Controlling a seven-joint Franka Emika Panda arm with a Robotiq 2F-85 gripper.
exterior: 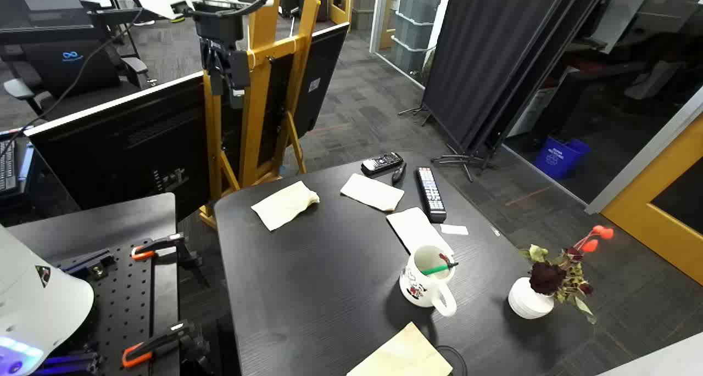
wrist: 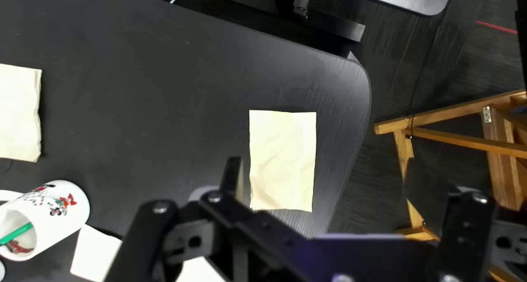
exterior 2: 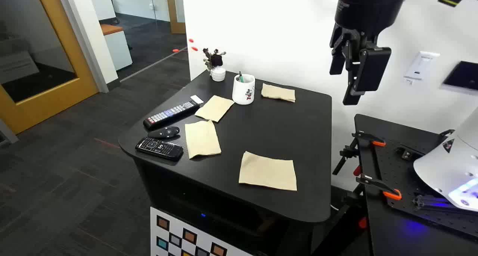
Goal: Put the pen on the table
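The green pen [exterior: 436, 269] stands leaning inside a white mug [exterior: 416, 289] on the black table [exterior: 307, 293]. Its upper end pokes over the rim. The pen [exterior 2: 241, 78] and mug [exterior 2: 243, 94] also show in an exterior view at the table's far side. In the wrist view, the pen [wrist: 17, 233] lies in the mug's mouth at the lower left edge, and the black table [wrist: 144, 101] fills the middle. My gripper [wrist: 346, 183] is open and empty, its fingers wide apart. In both exterior views, the gripper [exterior: 228, 88] [exterior 2: 353, 78] hangs high, away from the mug.
Several folded tan napkins [exterior 2: 268, 172] lie on the table. Black remotes [exterior: 431, 195] [exterior 2: 160, 148] lie along one edge. A white vase with dried flowers [exterior: 530, 298] stands near the mug. A wooden easel [exterior: 255, 118] with a black panel stands beside the table, near the gripper.
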